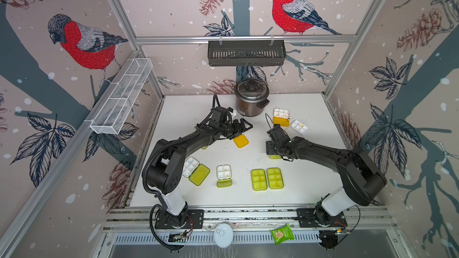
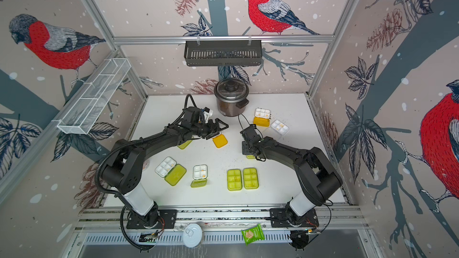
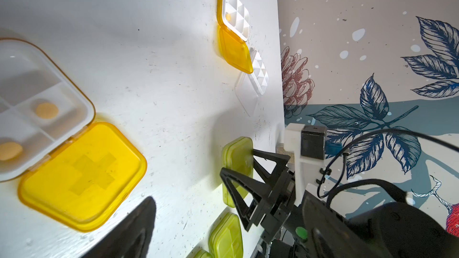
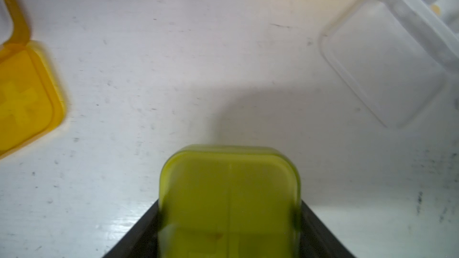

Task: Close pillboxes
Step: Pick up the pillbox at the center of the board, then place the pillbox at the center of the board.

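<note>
Lime-green pillbox (image 4: 229,194), lid down, is held just above the white table (image 4: 173,70) in the right gripper (image 3: 237,162). The gripper's fingers press the box's two long sides. The left gripper (image 1: 244,131) hangs wide open and empty above an open orange-lidded pillbox (image 3: 82,174).

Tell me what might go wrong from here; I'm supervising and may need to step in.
1. The right hand pinches the lime-green pillbox by its sides; it could slip or fall when moved.
2. The open left hand hovers by the yellow-lidded pillbox, whose open tray holds loose pills; a bump might spill them.
</note>
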### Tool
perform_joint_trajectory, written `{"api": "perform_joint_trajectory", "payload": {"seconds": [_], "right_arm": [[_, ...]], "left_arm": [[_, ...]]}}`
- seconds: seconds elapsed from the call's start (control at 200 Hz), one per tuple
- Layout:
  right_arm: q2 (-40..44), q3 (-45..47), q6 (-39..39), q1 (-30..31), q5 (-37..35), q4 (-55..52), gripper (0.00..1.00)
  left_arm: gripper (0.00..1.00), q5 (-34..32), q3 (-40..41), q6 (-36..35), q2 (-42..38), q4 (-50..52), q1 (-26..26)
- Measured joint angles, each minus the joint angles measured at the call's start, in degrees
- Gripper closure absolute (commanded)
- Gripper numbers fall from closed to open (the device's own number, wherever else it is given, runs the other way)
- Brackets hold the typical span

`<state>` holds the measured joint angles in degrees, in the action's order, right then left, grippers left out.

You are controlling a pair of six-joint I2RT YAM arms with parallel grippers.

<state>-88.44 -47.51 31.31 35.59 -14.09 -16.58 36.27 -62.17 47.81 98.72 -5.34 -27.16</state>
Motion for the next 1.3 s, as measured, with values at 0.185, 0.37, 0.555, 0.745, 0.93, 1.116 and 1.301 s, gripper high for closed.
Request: {"api": "perform_joint_trajectory", "payload": {"seconds": [0.185, 0.37, 0.555, 0.745, 0.93, 1.116, 1.301], "right_arm": [[9.14, 7.98, 1.68, -1.20, -0.26, -3.23, 0.27], [15.56, 13.35, 4.33, -1.57, -0.24, -6.71, 0.28], [18.78, 17.64, 7.82, -1.66, 0.96, -6.82, 0.29], [21.42, 20.31, 11.43, -1.49, 2.12, -7.06, 0.27], [21.00, 21.05, 13.49, -1.22, 1.95, -6.62, 0.26], [19.41, 20.61, 13.44, -1.01, 1.09, -5.20, 0.13], [19.61, 17.70, 12.79, -1.95, 2.19, -7.48, 0.06]], "left_arm": [[0.08, 0.24, 0.07, 0.20, 0.07, -0.20, 0.00], [0.08, 0.68, 0.59, 0.37, 0.13, -0.39, -0.13], [0.08, 0.81, 0.66, 0.37, 0.24, -0.44, -0.85], [0.08, 0.85, 0.66, 0.39, 0.42, -0.44, -1.16], [0.08, 0.87, 0.66, 0.42, 0.42, -0.44, -1.18], [0.08, 0.90, 0.66, 0.39, 0.44, -0.44, -1.18], [0.08, 1.03, 0.61, 0.39, 0.74, -0.42, -1.20]]}}
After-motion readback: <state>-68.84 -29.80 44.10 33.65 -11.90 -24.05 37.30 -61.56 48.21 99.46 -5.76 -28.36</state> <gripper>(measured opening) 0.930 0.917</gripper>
